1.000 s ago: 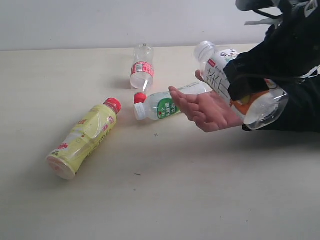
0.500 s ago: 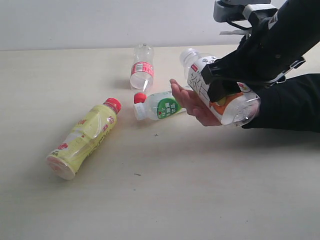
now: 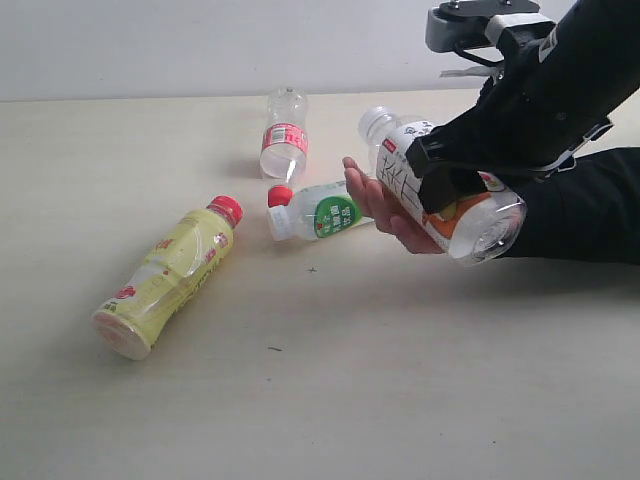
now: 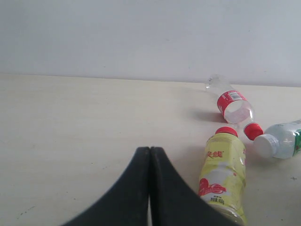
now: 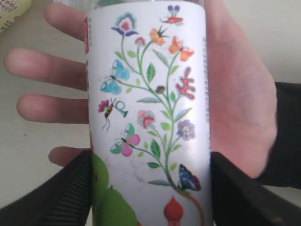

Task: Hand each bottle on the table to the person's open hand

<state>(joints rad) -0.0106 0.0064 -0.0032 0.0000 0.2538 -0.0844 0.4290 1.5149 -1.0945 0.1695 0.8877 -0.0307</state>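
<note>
Currently R tool (image 3: 447, 178) grips floral-label bottle (image 3: 402, 182) over open hand (image 3: 376, 206), upper right of frame. L tool (image 4: 149, 188) closed, empty.

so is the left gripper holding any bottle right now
No, the left gripper is shut with nothing between its fingers, and the yellow bottle lies on the table.

Black-covered right arm (image 3: 560, 90), grey wrist housing (image 3: 470, 25), left gripper (image 4: 149, 149) — matte black, tapered
</note>
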